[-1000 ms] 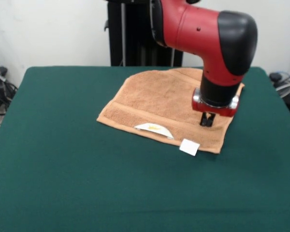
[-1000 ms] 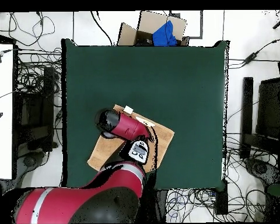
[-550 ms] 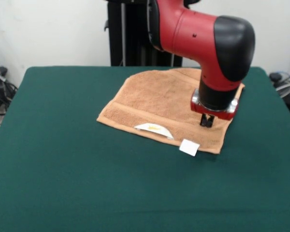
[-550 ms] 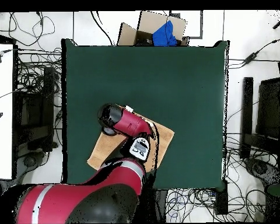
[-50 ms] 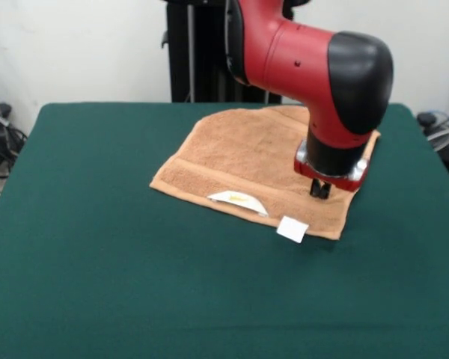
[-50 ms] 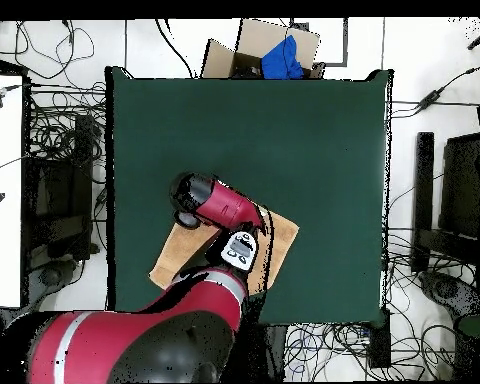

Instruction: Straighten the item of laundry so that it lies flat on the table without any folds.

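The item of laundry [image 5: 247,153], a light orange-brown towel, lies spread on the far right part of the dark green table [image 5: 97,262]. A woven band runs along its near edge, with a white label [image 5: 238,199] on it. A small white tag [image 5: 292,228] sticks out at the near corner. My gripper [image 5: 320,190] presses on the towel's near right part, fingers together and shut, with nothing seen between them. In the overhead view the arm [image 6: 219,205] covers most of the towel [image 6: 172,262], and the gripper is hidden under it.
A cardboard box with something blue [image 6: 269,52] stands beyond the table's far edge in the overhead view. Cables lie on the floor on both sides. A white desk [image 6: 2,190] stands at the left.
The arm's wrist has shifted slightly, carrying the gripper a little toward the towel's near edge. The towel's near right part has moved very slightly toward the table's near edge.
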Motion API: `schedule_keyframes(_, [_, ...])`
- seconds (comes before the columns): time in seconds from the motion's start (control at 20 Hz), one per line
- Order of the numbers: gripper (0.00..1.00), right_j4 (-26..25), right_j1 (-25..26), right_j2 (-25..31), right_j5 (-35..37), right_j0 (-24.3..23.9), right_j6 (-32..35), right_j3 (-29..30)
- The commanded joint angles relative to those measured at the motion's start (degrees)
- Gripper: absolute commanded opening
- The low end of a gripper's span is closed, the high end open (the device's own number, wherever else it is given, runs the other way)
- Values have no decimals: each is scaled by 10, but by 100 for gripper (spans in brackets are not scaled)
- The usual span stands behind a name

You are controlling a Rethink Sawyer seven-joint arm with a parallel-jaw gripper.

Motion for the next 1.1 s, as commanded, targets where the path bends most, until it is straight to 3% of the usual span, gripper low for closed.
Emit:
schedule_keyframes(0.05, [0,102,108,-29,-242,13,250,-191])
schedule_keyframes(0.5, [0,122,128,-48,-232,18,296,-242])
schedule_keyframes(1.1, [0,159,184,-145,-200,49,403,-327])
